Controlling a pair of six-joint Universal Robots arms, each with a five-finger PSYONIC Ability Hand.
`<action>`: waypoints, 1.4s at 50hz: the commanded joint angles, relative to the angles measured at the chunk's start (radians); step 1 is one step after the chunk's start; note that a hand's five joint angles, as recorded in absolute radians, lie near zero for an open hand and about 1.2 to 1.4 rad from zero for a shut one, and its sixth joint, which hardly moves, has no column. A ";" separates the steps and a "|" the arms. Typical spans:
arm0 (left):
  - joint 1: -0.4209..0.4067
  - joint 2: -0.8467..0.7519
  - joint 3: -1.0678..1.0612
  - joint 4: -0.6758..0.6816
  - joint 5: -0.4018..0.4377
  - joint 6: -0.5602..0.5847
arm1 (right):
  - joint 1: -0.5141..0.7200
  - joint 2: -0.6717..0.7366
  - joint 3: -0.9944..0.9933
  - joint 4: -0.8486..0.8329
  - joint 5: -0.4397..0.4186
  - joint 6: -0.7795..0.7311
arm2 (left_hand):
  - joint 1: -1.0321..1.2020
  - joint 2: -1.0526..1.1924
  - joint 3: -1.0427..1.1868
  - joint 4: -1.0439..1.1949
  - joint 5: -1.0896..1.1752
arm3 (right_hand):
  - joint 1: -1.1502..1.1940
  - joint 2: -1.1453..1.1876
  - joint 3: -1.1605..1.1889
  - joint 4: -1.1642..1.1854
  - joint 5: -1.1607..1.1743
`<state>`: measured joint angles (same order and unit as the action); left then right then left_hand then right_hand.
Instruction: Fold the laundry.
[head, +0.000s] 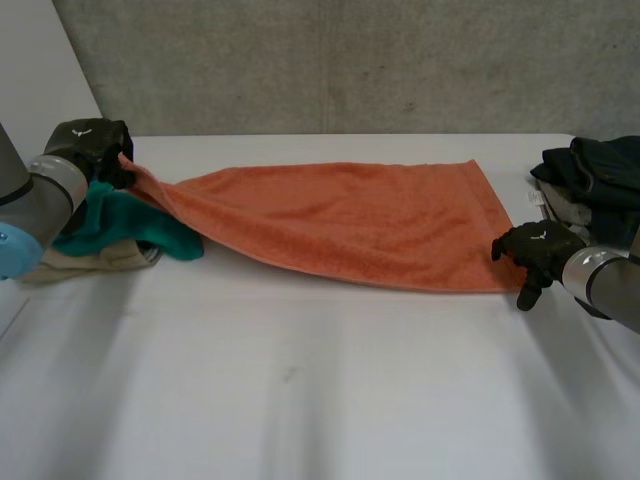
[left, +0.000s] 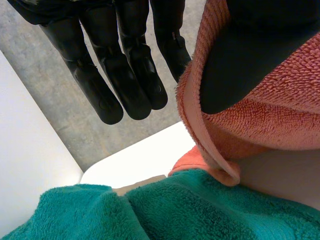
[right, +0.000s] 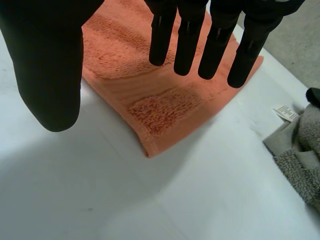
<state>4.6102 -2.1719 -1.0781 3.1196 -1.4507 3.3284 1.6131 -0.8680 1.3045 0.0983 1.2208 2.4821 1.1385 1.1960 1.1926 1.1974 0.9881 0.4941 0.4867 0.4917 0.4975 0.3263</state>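
A long orange terry towel (head: 350, 215) lies stretched across the white worktop (head: 300, 390), its long axis running from one arm to the other. The left hand (head: 92, 140) grips the towel's left end and holds it raised off the worktop: in the left wrist view the thumb (left: 250, 50) is pressed into the cloth with the hem wrapped around it, while the other fingers (left: 137, 90) are straight and clear of it. A folded teal towel (head: 120, 225) sits under that raised end.

The right hand (head: 535, 252) hovers at the towel's near right corner (right: 150, 150), fingers (right: 187, 35) straight and spread from the thumb, holding nothing. A dark heap of clothes (head: 595, 175) lies just beyond the towel's right end.

The next move likely turns on that corner, which lies directly under the right hand's fingertips, so this hand is the nearer one to take it.
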 joint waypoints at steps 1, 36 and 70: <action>0.001 0.001 0.000 -0.001 0.001 -0.001 | -0.007 0.024 0.009 -0.081 -0.006 0.001 | 0.258 0.200 0.204 0.199 0.234 | 0.121 0.128 0.123 0.117 0.114; -0.007 0.056 -0.062 -0.113 -0.013 0.101 | -0.015 0.029 -0.085 -0.011 -0.018 -0.003 | 0.258 0.200 0.204 0.199 0.234 | 0.902 0.910 0.905 0.899 0.895; -0.066 0.029 -0.077 -0.362 -0.013 0.294 | -0.134 -0.106 -0.132 0.266 -0.057 -0.255 | 0.258 0.200 0.204 0.199 0.234 | 0.902 0.910 0.905 0.899 0.895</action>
<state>4.5878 -2.0370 -1.3458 2.7257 -1.3864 3.7763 1.4175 -1.0672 1.3181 0.5162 1.1825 2.0684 1.1385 1.1960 1.1926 1.1975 0.9881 1.1241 1.1715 1.1770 1.1945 0.9946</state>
